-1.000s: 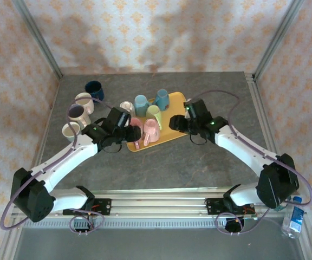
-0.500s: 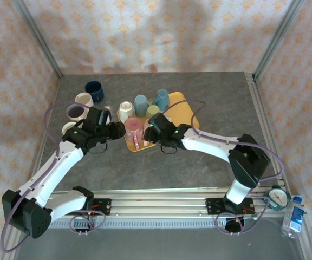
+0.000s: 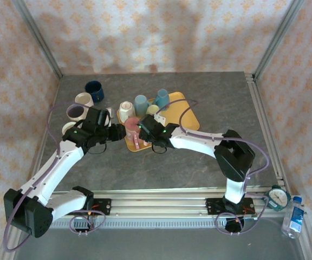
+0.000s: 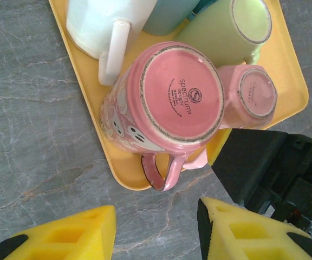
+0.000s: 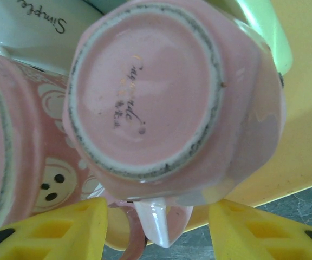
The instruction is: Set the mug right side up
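My right claw [image 5: 157,232], spread wide at the upside-down pale pink mug [image 5: 145,92] (my left claw [image 4: 156,230] gapes too), could shove the patterned pink mug [image 5: 20,162] just beside it when closing.

Each arm, left arm [image 3: 56,165] and right arm [image 3: 199,142], consists of white link covers and black joint housings. A purple cable [image 3: 49,116] runs loose alongside each. The left pincer [image 4: 156,233] and right pincer [image 5: 158,233] carry yellow fingers [image 4: 85,230] moulded with recessed pockets.
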`<state>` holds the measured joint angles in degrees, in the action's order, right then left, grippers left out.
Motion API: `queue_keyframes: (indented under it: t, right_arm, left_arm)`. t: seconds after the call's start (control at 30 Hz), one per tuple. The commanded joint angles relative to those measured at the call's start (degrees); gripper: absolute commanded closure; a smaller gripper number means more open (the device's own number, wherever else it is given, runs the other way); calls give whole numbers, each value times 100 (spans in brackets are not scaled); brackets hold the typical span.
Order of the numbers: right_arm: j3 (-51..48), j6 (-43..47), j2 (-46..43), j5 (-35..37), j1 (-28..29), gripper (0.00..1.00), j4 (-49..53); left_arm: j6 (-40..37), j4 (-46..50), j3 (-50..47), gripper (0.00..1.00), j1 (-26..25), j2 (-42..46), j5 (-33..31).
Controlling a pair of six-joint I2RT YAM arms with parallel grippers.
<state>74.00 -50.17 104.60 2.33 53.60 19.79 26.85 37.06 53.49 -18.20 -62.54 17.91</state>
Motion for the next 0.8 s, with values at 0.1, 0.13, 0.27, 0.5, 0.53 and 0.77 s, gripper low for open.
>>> queue_keyframes:
  t: [0.1,0.13,0.27,0.5,0.53,0.77]
  right_arm:
    - [69,91,29,529,15,50,526]
    - [45,117,10,548,11,51,554]
    - [-97,196,-143,618,-17,56,694]
    - [-327,734,-429,503,-176,66,750]
    - [-287,832,-431,497,-175,66,807]
    - [0,1109,-183,344,-175,68,1030]
  left_arm:
    - [-123,-55,-4,56,62,-34,64]
    - [-110,-76,-22,56,62,-45,69]
    - [-75,-123,-47,56,62,-74,77]
    - [-58,-163,-56,56,62,-95,74]
    - [-62,-167,-65,56,62,-99,81]
    - [-40,-174,-86,57,66,-71,75]
